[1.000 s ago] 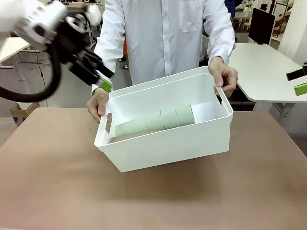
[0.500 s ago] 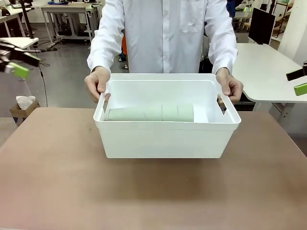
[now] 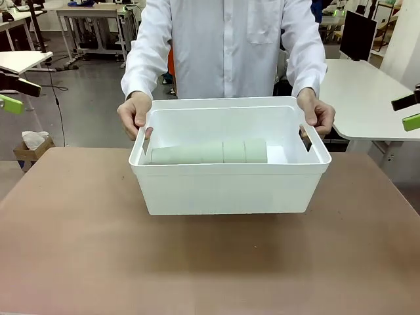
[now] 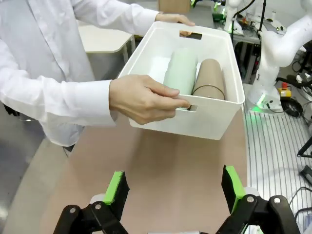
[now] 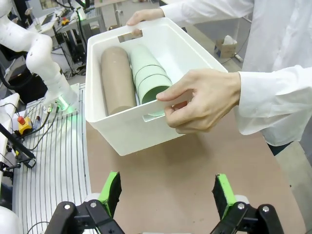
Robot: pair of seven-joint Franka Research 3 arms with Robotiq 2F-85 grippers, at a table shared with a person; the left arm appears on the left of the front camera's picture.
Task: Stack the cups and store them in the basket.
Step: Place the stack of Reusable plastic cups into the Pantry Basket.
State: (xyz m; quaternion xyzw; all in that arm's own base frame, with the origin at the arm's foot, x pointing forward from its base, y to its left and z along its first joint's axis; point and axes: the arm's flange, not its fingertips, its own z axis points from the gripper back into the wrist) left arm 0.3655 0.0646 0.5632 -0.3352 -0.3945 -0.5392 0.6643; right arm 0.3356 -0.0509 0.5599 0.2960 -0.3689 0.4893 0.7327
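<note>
Across the worktop (image 3: 79, 256) from my cameras, I see a person gripping the basket (image 3: 230, 187) by both slot handles, one hand (image 3: 134, 115) on each short side. Inside it lie two nested stacks on their sides, the mint green cups (image 5: 151, 78) touching the tan-brown cups (image 5: 117, 78). My left end effector (image 4: 175, 192) gapes wide and empty. My right end effector (image 5: 166, 194) is equally spread, holding nothing.
</note>
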